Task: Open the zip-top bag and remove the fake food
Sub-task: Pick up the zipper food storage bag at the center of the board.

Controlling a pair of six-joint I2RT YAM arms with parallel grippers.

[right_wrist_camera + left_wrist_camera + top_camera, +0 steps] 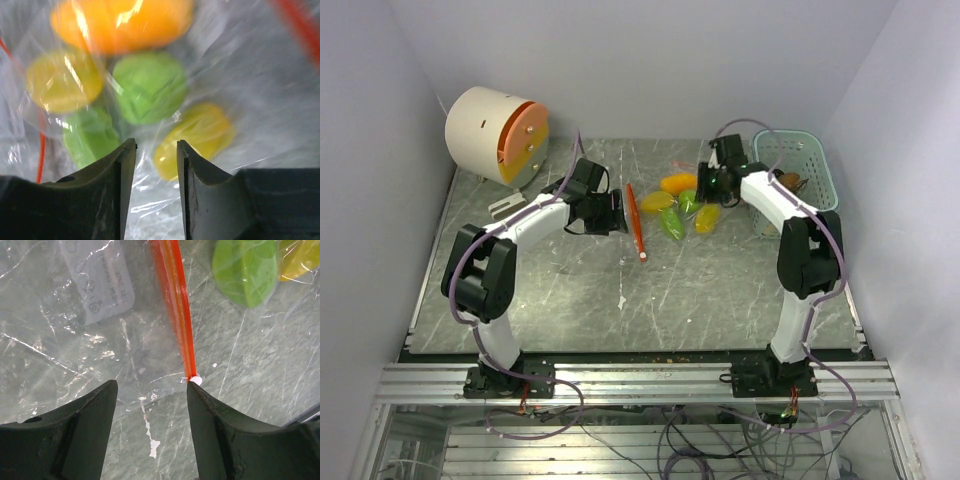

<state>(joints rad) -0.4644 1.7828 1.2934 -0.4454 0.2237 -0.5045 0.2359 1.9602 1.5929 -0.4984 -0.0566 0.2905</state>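
The zip-top bag (655, 205) lies flat on the table, its red-orange zip strip (636, 220) on the left side. Inside it sits the fake food (680, 203): an orange piece (125, 22), yellow pieces (195, 135) and green pieces (150, 87). My left gripper (152, 385) is open just left of the strip. Its right fingertip (200, 392) lines up with the strip's white near end (195, 380) in my wrist view. My right gripper (156, 145) hovers over the food end of the bag, jaws apart with crinkled film and part of a yellow piece showing in the gap. In the top view the left gripper (618, 213) and the right gripper (710, 193) flank the bag.
A pale teal basket (812, 160) with something brown inside stands at the back right, close to the right arm. A cream cylinder with an orange face (495, 135) stands at the back left. Walls close in on three sides. A white label (100, 285) is on the bag.
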